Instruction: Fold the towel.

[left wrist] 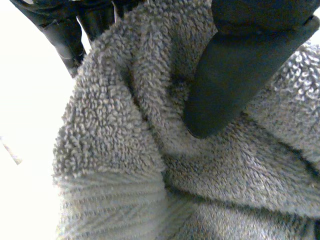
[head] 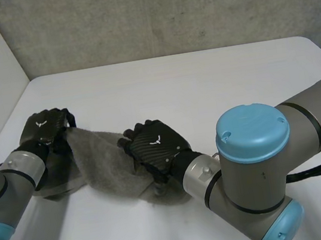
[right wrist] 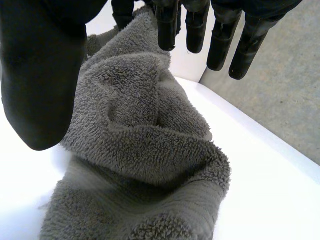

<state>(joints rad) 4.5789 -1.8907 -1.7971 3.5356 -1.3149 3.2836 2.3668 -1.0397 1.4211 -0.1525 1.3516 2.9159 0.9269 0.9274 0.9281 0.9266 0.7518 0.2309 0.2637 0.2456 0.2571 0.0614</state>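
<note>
The towel [head: 103,159] lies bunched at about 8 o'clock on the table [head: 203,83]. Your left hand [head: 46,132] pinches its 10 o'clock end between thumb [left wrist: 235,75] and fingers [left wrist: 65,35], likely to lift that edge over. Your right hand [head: 155,148] is spread loosely over the 4 o'clock end (gripping nothing), probably to pin it.

the right hand [head: 157,144] lies over the right part of the towel [head: 96,156]. the towel's end at 5 o'clock is hidden under the right arm [head: 259,171]. the left hand [head: 44,130] hides the towel's 10 o'clock corner.
</note>
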